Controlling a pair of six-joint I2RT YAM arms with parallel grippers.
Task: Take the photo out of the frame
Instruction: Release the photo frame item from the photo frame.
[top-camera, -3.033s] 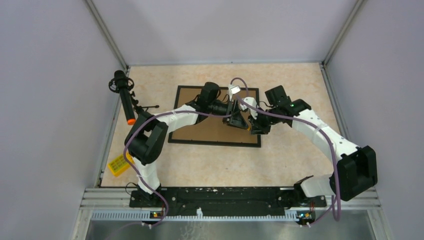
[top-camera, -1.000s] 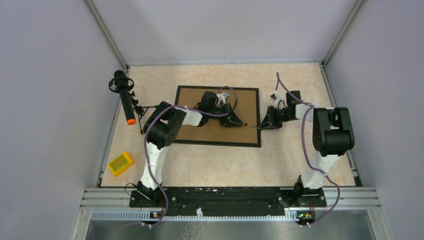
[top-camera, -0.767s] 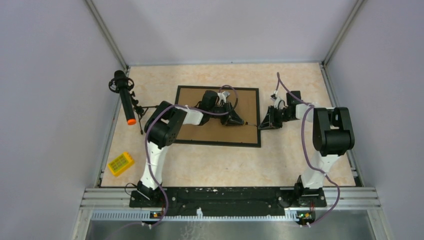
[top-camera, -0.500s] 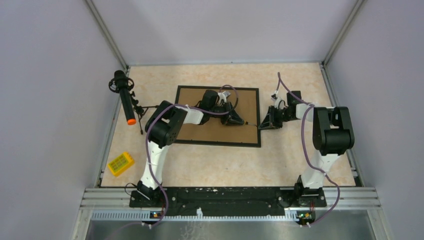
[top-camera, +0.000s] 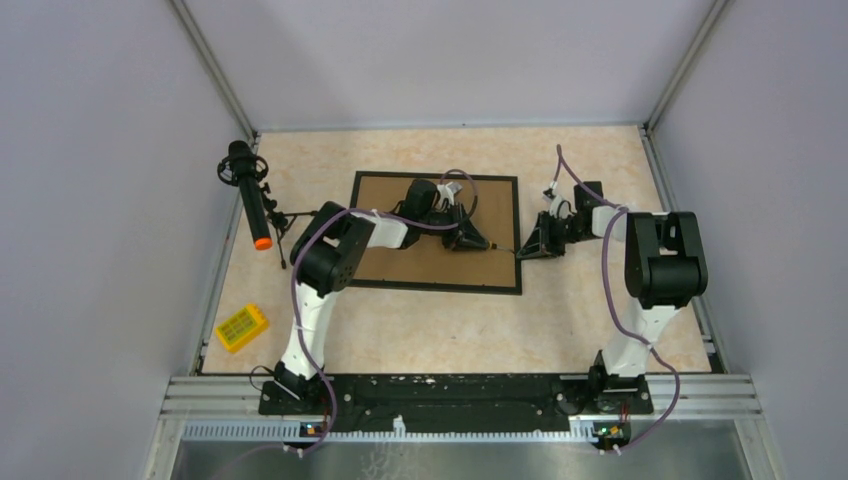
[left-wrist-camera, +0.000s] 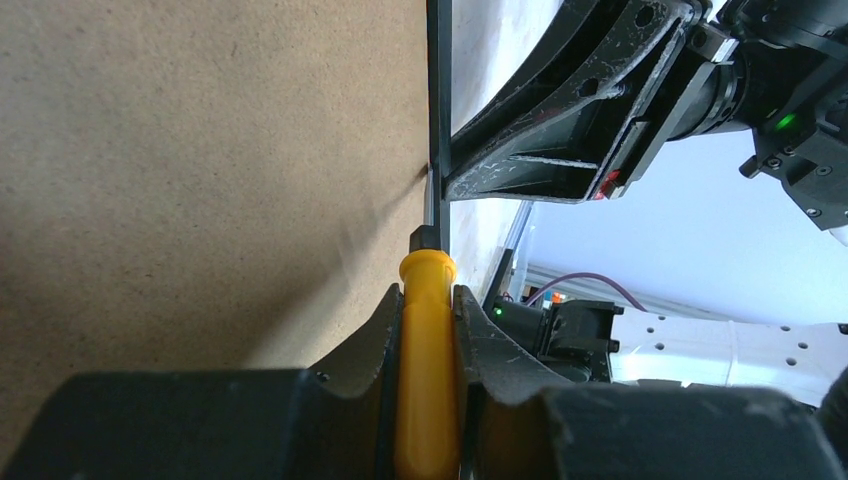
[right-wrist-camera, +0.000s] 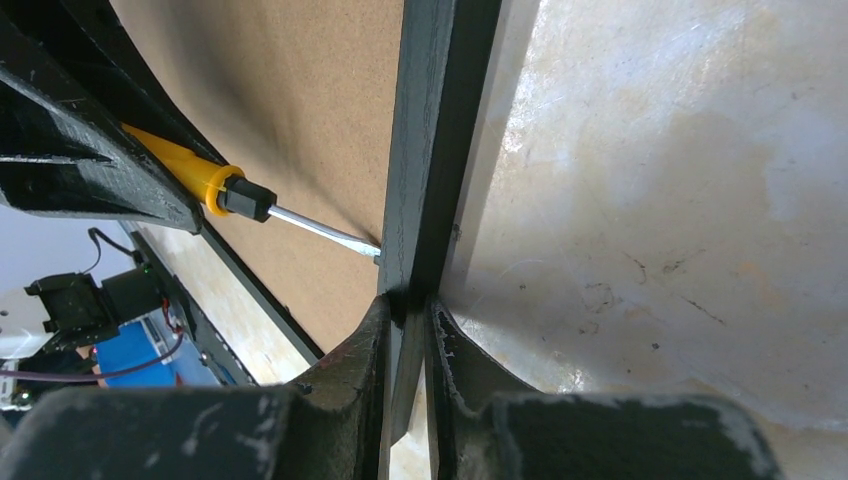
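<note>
Fibreboard-backed frame (top-camera: 420, 268): judged stiff, light, best held by its thin rim. My right gripper (right-wrist-camera: 405, 310) pinched the 3 o'clock rim; my left gripper (left-wrist-camera: 428, 300) clenched a yellow screwdriver (left-wrist-camera: 427, 380), tip there.

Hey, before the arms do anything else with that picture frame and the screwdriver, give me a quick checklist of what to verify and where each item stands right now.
1. Left hand shut on the screwdriver: ok.
2. Screwdriver tip at the seam between the backing board and the right border of the frame: ok.
3. Right hand clamped across that border: ok.
4. Frame lying back-up on the table: ok.
5. Backing board pried up: not ok, it lies flat in the frame.
6. Photo undamaged underneath: cannot tell, it is hidden by the board.
</note>
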